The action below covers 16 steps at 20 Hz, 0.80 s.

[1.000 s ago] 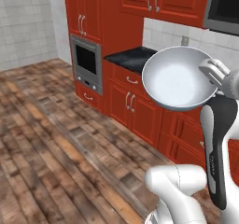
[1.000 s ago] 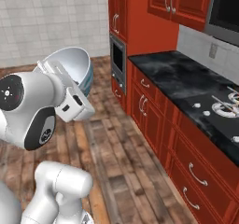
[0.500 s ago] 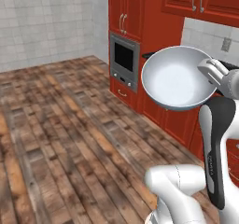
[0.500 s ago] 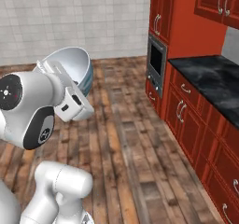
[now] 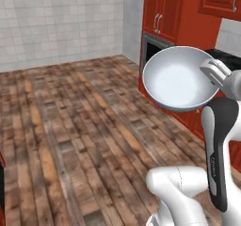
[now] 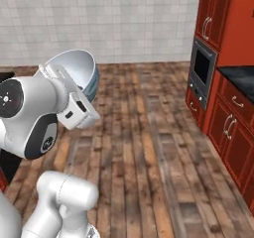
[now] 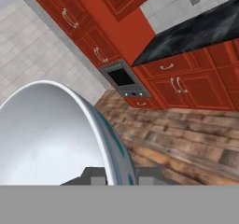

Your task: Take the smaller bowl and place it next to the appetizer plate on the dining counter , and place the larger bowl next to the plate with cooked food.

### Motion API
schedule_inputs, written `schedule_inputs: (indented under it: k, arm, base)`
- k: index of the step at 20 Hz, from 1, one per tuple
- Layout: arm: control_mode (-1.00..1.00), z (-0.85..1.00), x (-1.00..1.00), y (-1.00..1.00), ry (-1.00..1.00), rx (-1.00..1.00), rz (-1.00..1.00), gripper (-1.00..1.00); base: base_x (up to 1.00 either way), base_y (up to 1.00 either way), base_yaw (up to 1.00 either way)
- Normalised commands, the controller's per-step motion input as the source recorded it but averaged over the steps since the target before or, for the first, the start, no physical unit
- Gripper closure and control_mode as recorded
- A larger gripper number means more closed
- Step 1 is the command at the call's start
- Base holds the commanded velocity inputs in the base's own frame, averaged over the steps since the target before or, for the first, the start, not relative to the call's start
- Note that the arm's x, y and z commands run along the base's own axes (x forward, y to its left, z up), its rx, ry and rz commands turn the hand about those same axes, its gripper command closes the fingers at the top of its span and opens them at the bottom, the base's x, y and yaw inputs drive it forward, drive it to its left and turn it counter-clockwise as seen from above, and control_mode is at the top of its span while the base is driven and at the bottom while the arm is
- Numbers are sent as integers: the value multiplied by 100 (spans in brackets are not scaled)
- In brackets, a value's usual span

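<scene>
White larger bowl (image 5: 181, 79), apparently rim-pinched, tilts from the gripper (image 5: 212, 73).

light: even, bright, no source seen | shadows: faint | render: coarse, soft-edged | glare: none

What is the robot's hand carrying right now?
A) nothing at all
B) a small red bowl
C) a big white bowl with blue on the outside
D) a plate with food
C: the gripper is shut on the rim of the larger bowl, pale inside with blue outside.
</scene>
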Motion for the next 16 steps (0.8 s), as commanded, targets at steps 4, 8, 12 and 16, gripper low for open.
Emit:
schedule_inputs:
  k: [4,8,12,16]
  arm:
    - [100,0,0,0,0,0,0,100]
    - [100,0,0,0,0,0,0,100]
    - [100,0,0,0,0,0,0,100]
    - [100,0,0,0,0,0,0,100]
  base:
    - [65,24,14]
    - [96,3,4]
    - [100,19,5]
    - [100,21,9]
